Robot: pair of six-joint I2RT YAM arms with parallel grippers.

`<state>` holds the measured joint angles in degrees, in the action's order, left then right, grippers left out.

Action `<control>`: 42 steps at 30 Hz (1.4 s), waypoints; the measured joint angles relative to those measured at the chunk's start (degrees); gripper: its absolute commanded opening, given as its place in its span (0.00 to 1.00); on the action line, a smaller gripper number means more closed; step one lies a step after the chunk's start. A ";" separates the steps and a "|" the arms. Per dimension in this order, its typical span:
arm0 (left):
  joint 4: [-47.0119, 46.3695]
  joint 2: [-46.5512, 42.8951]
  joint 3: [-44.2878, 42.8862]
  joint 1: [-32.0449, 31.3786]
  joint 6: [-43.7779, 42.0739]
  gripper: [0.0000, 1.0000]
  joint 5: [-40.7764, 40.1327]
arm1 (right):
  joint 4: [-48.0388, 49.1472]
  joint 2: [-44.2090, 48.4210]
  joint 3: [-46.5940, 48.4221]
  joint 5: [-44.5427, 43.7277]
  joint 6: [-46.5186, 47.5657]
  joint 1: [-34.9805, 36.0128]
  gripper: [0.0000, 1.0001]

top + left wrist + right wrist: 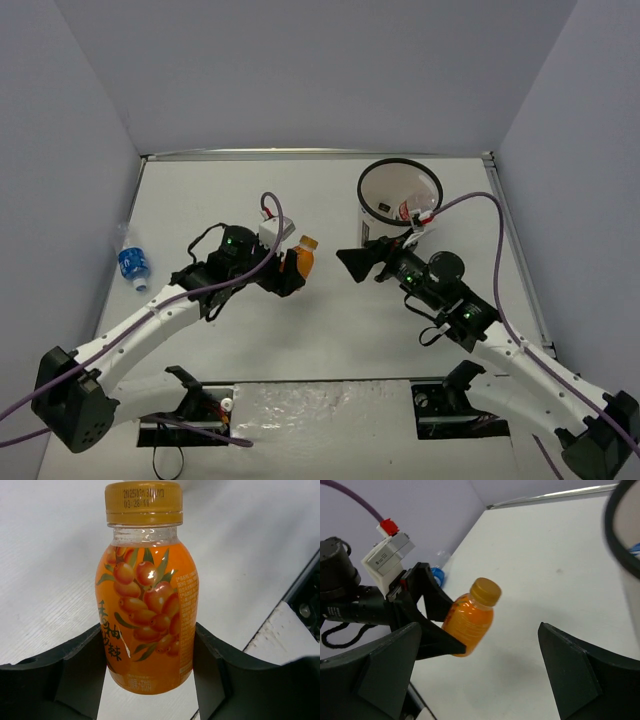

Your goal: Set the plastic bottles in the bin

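Top external: left pincer (pixel 292 268) clamps orange bottle (pixel 302 258), cap toward 1 o'clock.
Bin (pixel 374 220) at 2 o'clock; right pincer (pixel 352 263) wide, empty.

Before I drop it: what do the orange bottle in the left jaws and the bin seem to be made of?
Orange bottle: probably clear, glossy plastic. The neck above the drink is see-through, and a printed fruit label wraps the body. Its cap: orange plastic by the look, satin, with a stamped date. Bin: likely smooth white plastic with a black rim.
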<state>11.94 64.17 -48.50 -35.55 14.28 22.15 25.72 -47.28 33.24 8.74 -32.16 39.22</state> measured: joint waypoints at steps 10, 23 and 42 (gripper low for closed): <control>-1.48 -3.53 0.74 -6.01 0.79 0.11 0.35 | 11.37 -16.73 -0.37 -18.81 -1.36 15.75 0.77; -1.97 -11.42 4.18 -6.58 1.67 0.24 -2.80 | 20.09 -20.07 0.73 -25.99 -2.11 21.39 0.16; 5.13 -15.82 2.82 -7.80 5.43 0.97 -10.22 | 6.27 -12.19 10.65 -45.27 11.26 20.00 0.08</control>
<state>17.07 48.35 -45.68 -43.35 19.71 11.93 32.00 -59.47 43.89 -36.52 -20.90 59.22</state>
